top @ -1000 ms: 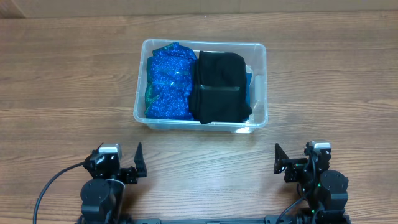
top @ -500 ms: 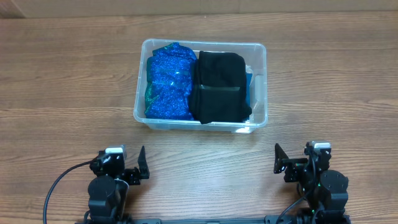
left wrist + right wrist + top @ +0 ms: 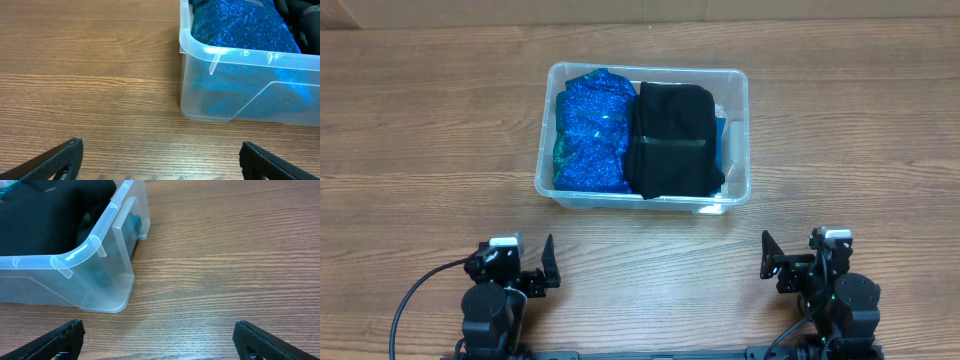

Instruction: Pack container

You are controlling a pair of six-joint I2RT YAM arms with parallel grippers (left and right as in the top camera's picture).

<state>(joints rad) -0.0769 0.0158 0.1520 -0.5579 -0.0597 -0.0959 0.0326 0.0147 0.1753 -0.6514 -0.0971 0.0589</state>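
Change: left arm sits slightly lower in the overhead view and a touch further right than a second ago; the right arm, the container and its contents have not shifted.
Left gripper [image 3: 159,152]: fingers spread wide with only wood grain between them, short of the container's near left corner.
Right gripper [image 3: 159,330]: fingers equally wide apart, holding nothing, facing the near right corner.
Container [image 3: 620,203]: upright on the table [image 3: 840,130], mid-width and toward the far side, well apart from both grippers.
Contents: blue glittery fabric [image 3: 590,135] fills the left half and folded black fabric [image 3: 670,140] the right half; the two touch along the middle.
Edges: rolled rim uncovered all round, small ribs under it at both near corners; the near wall runs parallel to the line of the two arms.
Open room: a band of wood lies between the near wall and the fingertips; broad stretches of table lie left and right of the tub, with a narrower strip beyond its far wall.
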